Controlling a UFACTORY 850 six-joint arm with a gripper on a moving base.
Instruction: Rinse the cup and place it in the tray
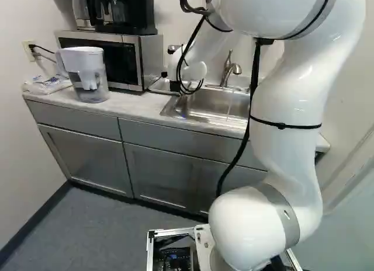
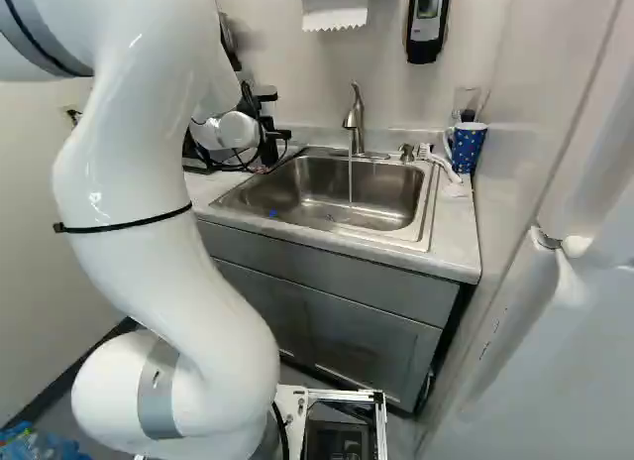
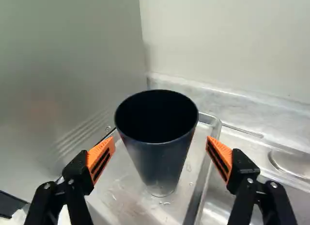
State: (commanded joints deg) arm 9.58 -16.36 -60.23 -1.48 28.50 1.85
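In the right base view my gripper (image 2: 269,141) is a small black shape left of the sink, partly behind the arm. The wrist view shows my gripper (image 3: 161,147) open, one orange-padded finger on each side of the dark cup (image 3: 162,164) and a gap visible on both sides. That cup stands upright, mouth up, on the metal tray (image 3: 199,186), where water drops lie around its base. A thin stream of water (image 2: 350,182) runs from the faucet (image 2: 355,118) into the sink (image 2: 406,197). I cannot make out the cup in the base views.
A metal side wall (image 3: 63,84) rises close beside the tray, and the room wall (image 3: 227,45) stands behind. The microwave (image 1: 125,61) and a water pitcher (image 1: 87,78) are on the counter. Beyond the sink's far side are a blue patterned mug (image 2: 468,148) and a brush (image 2: 441,165).
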